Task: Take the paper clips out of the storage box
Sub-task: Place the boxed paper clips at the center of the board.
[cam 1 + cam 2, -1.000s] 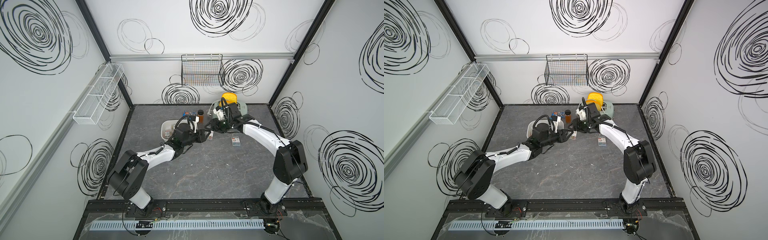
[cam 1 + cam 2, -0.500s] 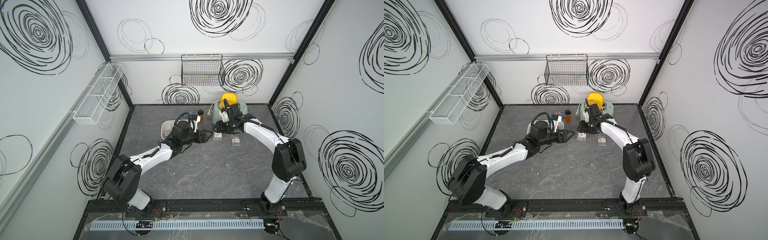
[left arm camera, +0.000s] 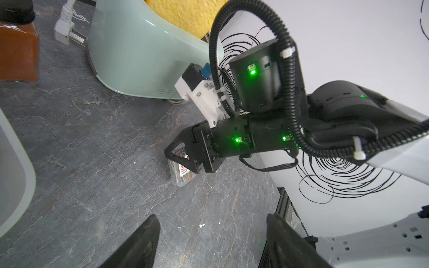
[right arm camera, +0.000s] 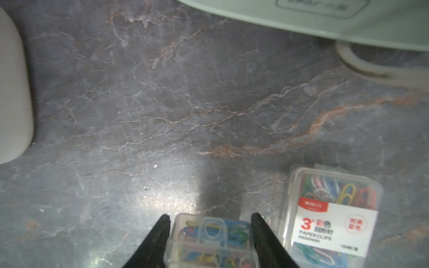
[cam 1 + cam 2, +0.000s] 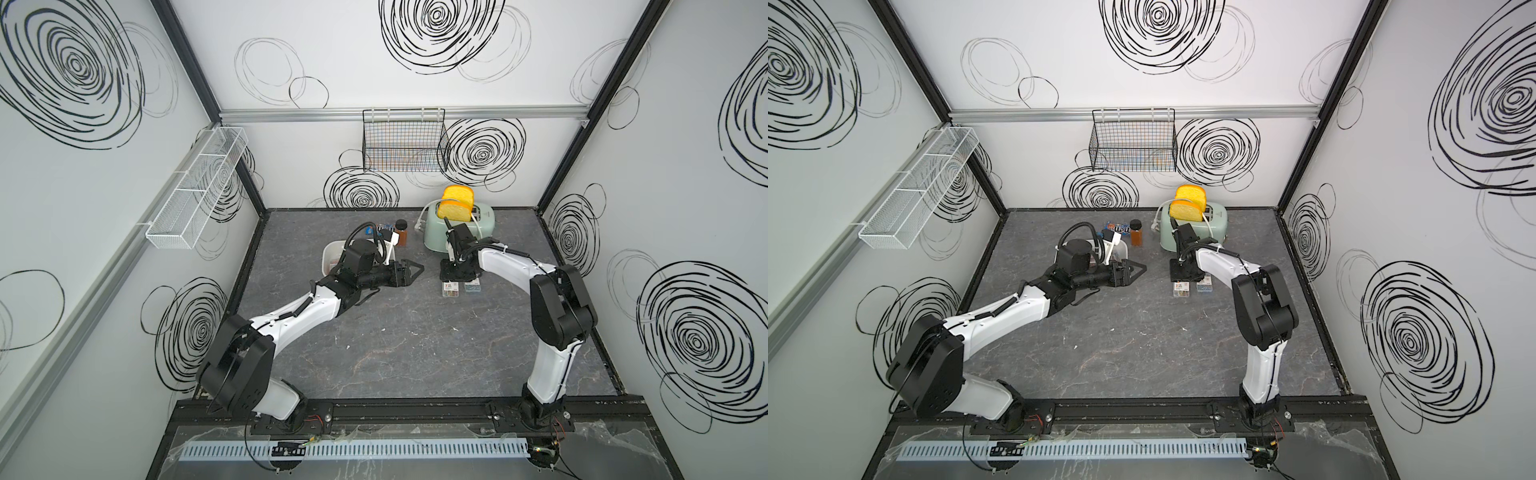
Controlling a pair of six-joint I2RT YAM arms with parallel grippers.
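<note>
The white storage box (image 5: pixel 331 257) stands at the back left, mostly hidden behind my left arm; its contents barely show. My left gripper (image 5: pixel 410 272) is open and empty above the table to the box's right, and the left wrist view shows bare table between its fingers (image 3: pixel 148 234). My right gripper (image 4: pixel 210 219) points down, shut on a clear case of paper clips (image 4: pixel 210 241) low at the table. A second case (image 4: pixel 329 213) lies flat right beside it. Both cases (image 5: pixel 450 290) (image 5: pixel 473 286) show in both top views in front of the toaster.
A mint toaster (image 5: pixel 484 224) holding yellow bread slices (image 5: pixel 457 203) stands just behind my right gripper. An amber jar (image 5: pixel 401 236) and a blue candy packet (image 5: pixel 384 227) sit behind the box. A black wire basket (image 5: pixel 405 141) and a white mesh rack (image 5: pixel 195 195) hang on the walls.
The grippers met over the middle, then my left gripper opened and drew back. My right gripper carried the case rightward and down beside the lying case.
</note>
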